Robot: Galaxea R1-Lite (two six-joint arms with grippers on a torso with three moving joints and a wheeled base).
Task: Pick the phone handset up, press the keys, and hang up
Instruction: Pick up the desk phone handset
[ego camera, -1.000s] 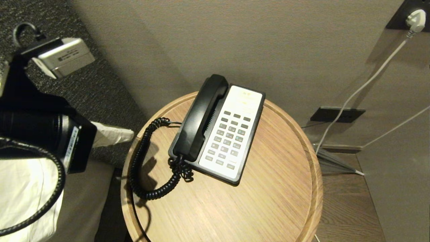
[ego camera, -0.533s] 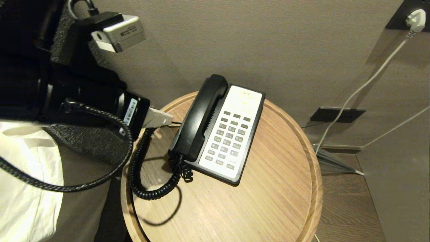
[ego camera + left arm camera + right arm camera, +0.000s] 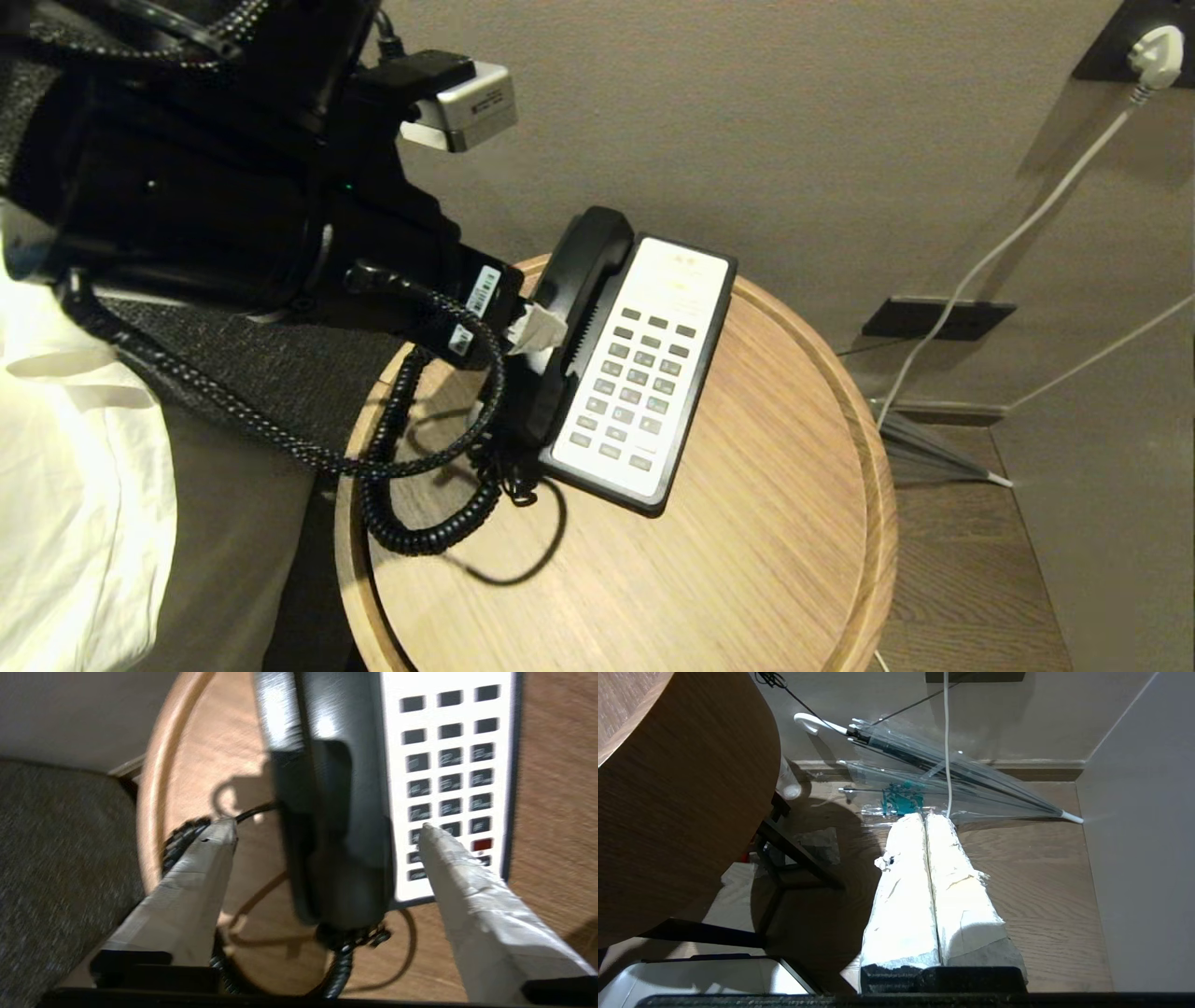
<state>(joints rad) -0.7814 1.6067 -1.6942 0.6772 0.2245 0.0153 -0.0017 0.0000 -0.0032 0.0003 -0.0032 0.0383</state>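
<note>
Left pincer, jaws spread wide, hovered astride the phone handset, which lay cradled on the phone base atop the round worktop; the keys lay just beside one fingertip. Right pincer hung pressed together over the floor.

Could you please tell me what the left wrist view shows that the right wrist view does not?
Only the left wrist view shows the open left gripper straddling the handset, which lies on the phone base beside the keys, and the coiled cord. Only the right wrist view shows the shut right gripper, parked low over the floor, and a folded umbrella. Both show the round wooden table.
</note>
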